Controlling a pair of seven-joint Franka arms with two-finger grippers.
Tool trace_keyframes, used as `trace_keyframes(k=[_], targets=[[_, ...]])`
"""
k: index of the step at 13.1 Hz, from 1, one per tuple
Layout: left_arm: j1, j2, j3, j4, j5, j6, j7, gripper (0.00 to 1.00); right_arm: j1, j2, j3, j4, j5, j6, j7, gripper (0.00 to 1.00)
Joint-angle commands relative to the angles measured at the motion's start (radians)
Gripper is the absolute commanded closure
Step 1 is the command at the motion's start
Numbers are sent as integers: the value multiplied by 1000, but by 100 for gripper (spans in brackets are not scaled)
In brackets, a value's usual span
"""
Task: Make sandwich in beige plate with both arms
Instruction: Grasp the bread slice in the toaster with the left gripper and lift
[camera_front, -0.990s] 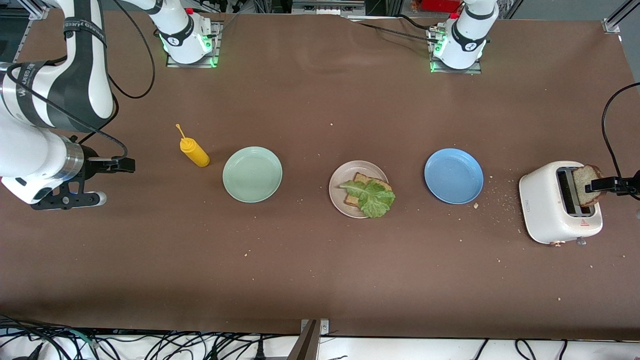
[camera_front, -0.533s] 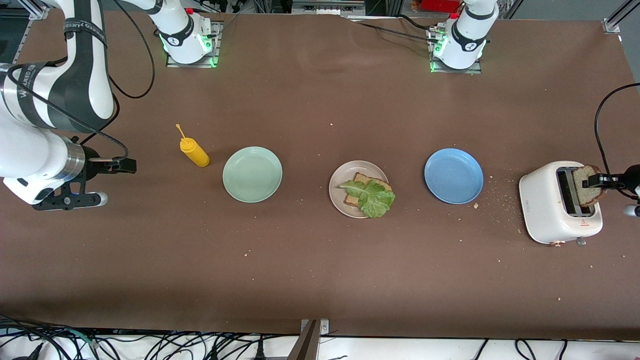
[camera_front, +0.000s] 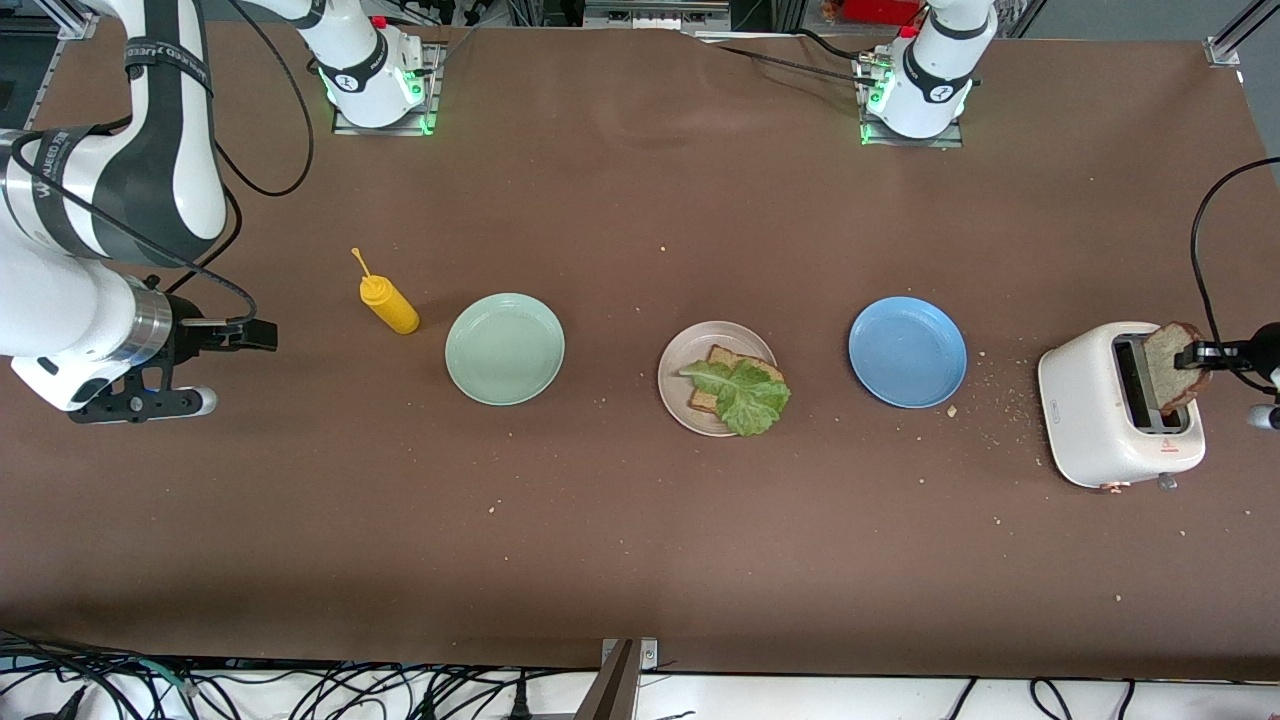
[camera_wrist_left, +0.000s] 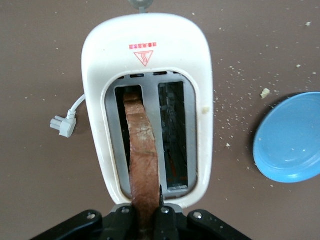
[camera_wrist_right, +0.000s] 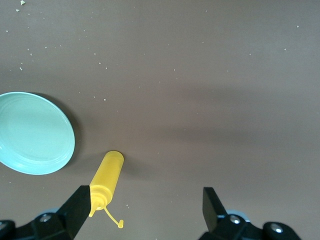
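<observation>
**Currently: left gripper holds slice 2 at the toaster, right arm idle**

Counts first. Plates: three, in a row across mid-table. Mint plate toward the right arm's end, beige plate in the middle, blue plate toward the left arm's end. Mint and blue hold nothing.

Bread: two slices visible. Slice one lies flat on the beige plate. One lettuce leaf lies on top of it, covering most of it and overhanging the plate rim on the side nearer the front camera. No top slice on it yet.

Slice two stands on edge in one slot of the toaster, sticking up out of it. Toaster has two slots; the second one has no bread in it. Toaster sits at the left arm's end of the table, plug lying loose beside it.

Left gripper: over the toaster, fingers clamped on the upper edge of slice two.

Right gripper: jaws spread wide, holding nothing, up over bare table near the one yellow bottle. Right arm is waiting. Bottle lies beside the mint plate, apart from it.

Crumbs scattered on the table, thickest between the blue plate and the toaster.
</observation>
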Motion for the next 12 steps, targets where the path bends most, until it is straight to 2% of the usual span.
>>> trace_keyframes(k=[1,6,7,9,10,12], targets=[[-20,-91,-12,24,43,-118,-20,100,2,-20,-4,-12,16,7,4,1],[-191,-125,-12,126,24,-265,-56,100,2,-46,-6,-9,28,6,1,0],[-225,-125,-11,126,-19,-267,-89,100,2,-46,-6,-9,41,4,1,0],[-271,-122,-5,123,-181,-269,-173,100,-8,-60,0,-8,42,-2,4,0],[-300,-111,-6,117,-244,-269,-202,100,-43,-69,20,-8,39,-4,4,0],[-366,-79,-9,107,-353,-267,-289,100,-169,-86,167,-6,23,-4,12,0]])
